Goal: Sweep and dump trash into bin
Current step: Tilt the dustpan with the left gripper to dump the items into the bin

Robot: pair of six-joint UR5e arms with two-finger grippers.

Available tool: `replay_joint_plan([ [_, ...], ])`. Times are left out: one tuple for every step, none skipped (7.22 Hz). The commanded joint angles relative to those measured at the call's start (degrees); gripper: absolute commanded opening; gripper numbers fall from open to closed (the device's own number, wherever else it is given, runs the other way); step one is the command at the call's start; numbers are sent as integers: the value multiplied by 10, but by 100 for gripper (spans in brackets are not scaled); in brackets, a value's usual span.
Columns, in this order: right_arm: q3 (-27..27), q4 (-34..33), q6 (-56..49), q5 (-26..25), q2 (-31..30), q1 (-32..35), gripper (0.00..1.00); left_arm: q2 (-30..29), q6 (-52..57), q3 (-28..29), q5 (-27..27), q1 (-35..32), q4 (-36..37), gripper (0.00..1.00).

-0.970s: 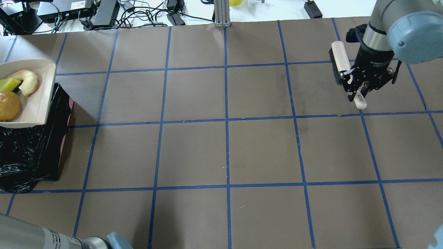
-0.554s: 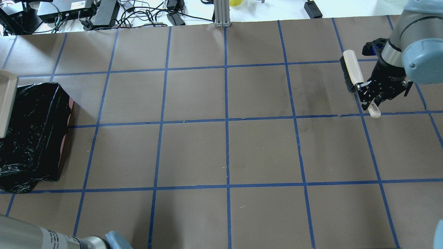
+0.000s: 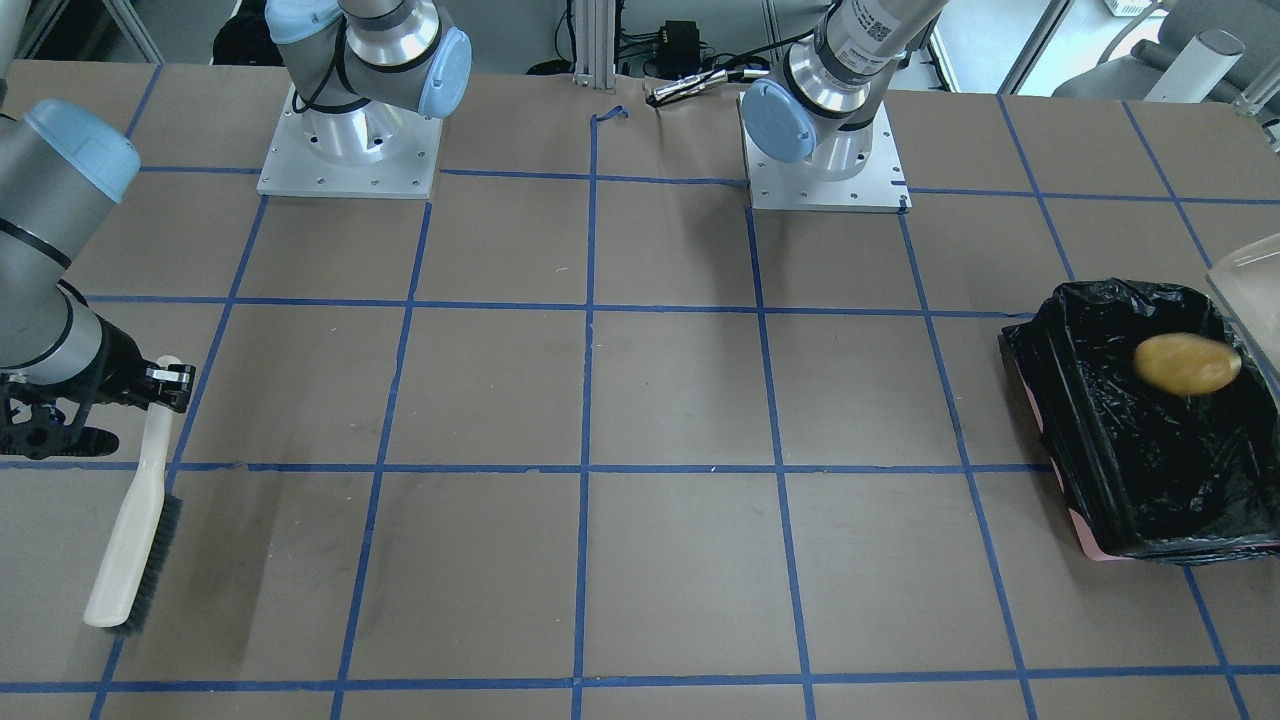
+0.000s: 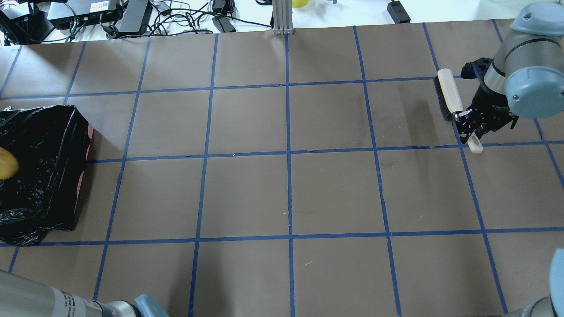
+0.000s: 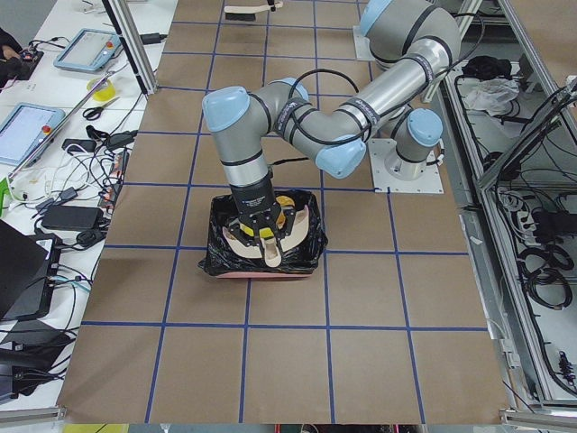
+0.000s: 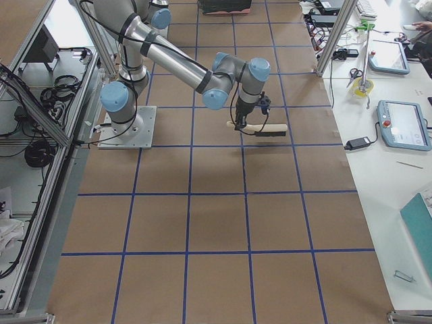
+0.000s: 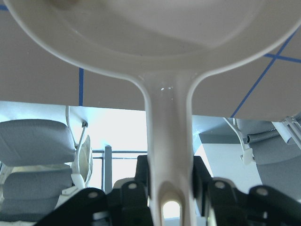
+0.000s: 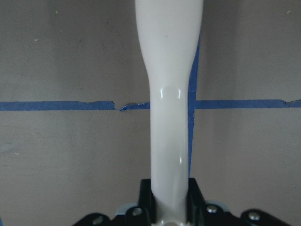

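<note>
The bin [image 4: 57, 145] with its black bag stands at the table's left edge, at the right in the front view [image 3: 1085, 420]. The golden-brown lump [image 3: 1187, 364] is over the bag, blurred, and shows at the overhead edge [image 4: 6, 163]. My left gripper [image 7: 170, 181] is shut on the beige dustpan's handle [image 7: 169, 141] and holds the pan tilted over the bin [image 5: 222, 263]. A yellow piece [image 5: 285, 200] shows beside it. The melon-like slice is hidden. My right gripper [image 4: 469, 127] is shut on the brush handle [image 8: 171, 108], the brush [image 4: 448, 93] low over the table.
Cables and power boxes [image 4: 110, 15] lie beyond the table's far edge. An aluminium post [image 4: 282, 17] stands at the far middle. The two arm bases [image 3: 350, 150] sit on the robot's side of the table.
The dustpan with the three pieces moved left, out of the overhead view, and the lump now shows over the bag. The right arm carried the brush to the right and slightly lower.
</note>
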Motion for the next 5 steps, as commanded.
replay_joint_plan([
  [-2,-1,0,1,20,-4,0,2,28,-26,53,-20,74,0],
  [-2,-1,-1,1,21,-4,0,6,41,-26,71,-30,84,0],
  [-1,-9,-2,0,24,-4,0,9,43,-22,81,-47,84,0],
  [-2,-13,-6,-1,29,-4,0,9,45,-22,81,-57,84,0],
  [-2,-16,-15,-1,29,-4,0,9,61,-20,75,-60,88,0],
])
